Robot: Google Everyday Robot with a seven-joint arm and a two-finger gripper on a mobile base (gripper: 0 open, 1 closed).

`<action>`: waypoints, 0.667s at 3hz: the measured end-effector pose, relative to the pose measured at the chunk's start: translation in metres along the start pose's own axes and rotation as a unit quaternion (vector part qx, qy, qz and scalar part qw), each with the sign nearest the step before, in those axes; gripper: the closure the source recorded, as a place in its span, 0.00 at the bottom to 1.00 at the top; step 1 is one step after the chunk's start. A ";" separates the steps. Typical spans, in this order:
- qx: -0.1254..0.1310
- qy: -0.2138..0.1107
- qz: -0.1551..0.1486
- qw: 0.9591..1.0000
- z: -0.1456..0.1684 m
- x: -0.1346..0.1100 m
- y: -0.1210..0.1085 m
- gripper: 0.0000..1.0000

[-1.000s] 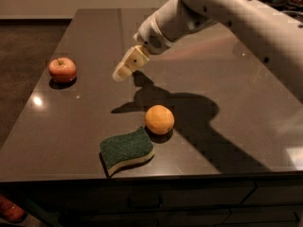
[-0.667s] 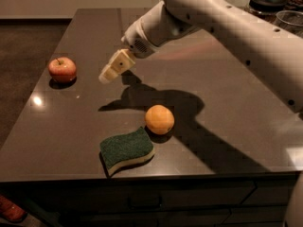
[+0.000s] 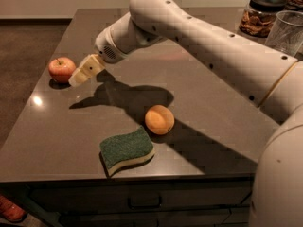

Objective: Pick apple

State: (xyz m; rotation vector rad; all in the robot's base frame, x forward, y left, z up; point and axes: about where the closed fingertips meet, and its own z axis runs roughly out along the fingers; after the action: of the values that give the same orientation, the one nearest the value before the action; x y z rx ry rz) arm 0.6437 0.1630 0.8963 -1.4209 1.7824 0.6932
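One apple [image 3: 61, 69] sits just beside my gripper [image 3: 79, 76], which holds nothing; it is fully open. I'd centre squarely before closing.

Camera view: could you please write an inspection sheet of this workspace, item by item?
Surface: dark glossy countertop.
Job's things: apple, stem up, near the far left edge.
Clutter: orange fruit mid-counter; green sponge near the front edge; lidded jar and clear cup at far right.
Grippers: pincer close beside the apple on its right, not around it; contact cannot be told.
Cables: nothing seen.
Surroundings: drawers under the countertop; carpet floor at left.
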 end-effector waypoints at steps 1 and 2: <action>-0.008 0.000 -0.002 1.000 0.027 -0.006 0.004 0.00; -0.014 0.002 -0.005 1.000 0.051 -0.012 0.006 0.00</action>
State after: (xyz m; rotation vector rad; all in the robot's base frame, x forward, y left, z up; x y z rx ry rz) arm 0.6499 0.2117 0.8760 -1.4490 1.7737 0.7146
